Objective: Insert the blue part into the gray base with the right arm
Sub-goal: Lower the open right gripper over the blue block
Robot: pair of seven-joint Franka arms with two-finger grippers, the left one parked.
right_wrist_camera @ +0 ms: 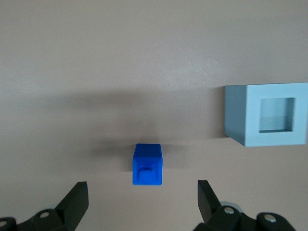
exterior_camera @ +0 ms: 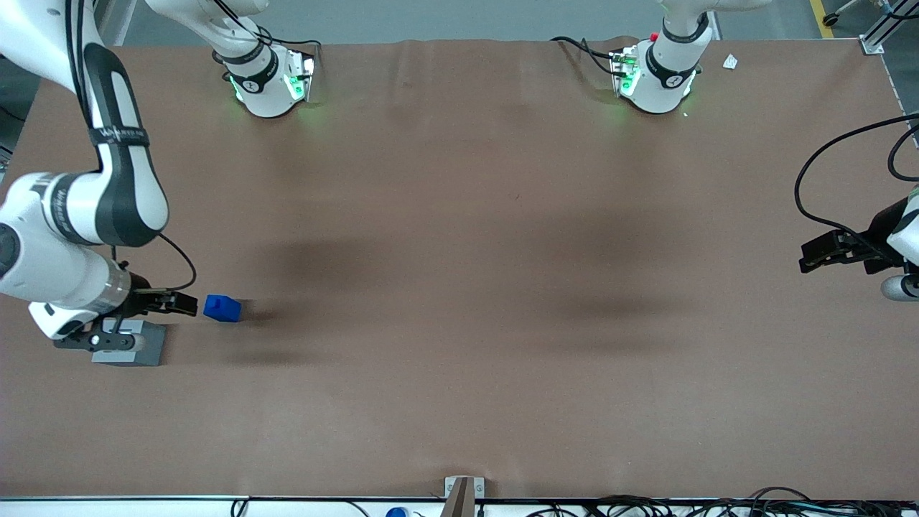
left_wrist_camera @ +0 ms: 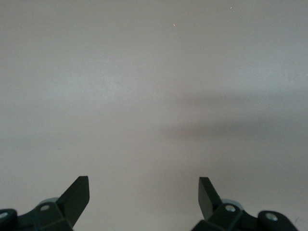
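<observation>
We see the right arm [exterior_camera: 79, 215] reach in over the working arm's end of the desk [exterior_camera: 459, 251]. Its top is cut off by the edge of the front view, so we cannot see all of it. At its tip is the black pincer [exterior_camera: 188, 304]. It hangs high over the desk, well above the blue part [exterior_camera: 222, 307], but it does not touch it. In the right wrist view the pincer [right_wrist_camera: 142, 192] is spread wide and holds nothing. We see only the tips of its two fingers [right_wrist_camera: 77, 197] there; the rest is cut off.

The blue part [right_wrist_camera: 147, 164] sits alone on the desk, in line with the gap between the two fingers and a little way in front of their tips. It has a small raised bump on top. We cannot make out more of its shape.

The gray base [exterior_camera: 140, 348] sits near the working arm's end of the desk, a bit nearer to the front camera than the blue part. In the front view the arm's wrist covers part of it, so we see only one corner and a side. In the right wrist view the gray base [right_wrist_camera: 267, 120] shows its square hole, and the hole has nothing in it. One edge of it looks blurry and runs out of view. The two blocks sit near each other but do not touch.

The desk has a brown cover with soft dark shadows on it.
</observation>
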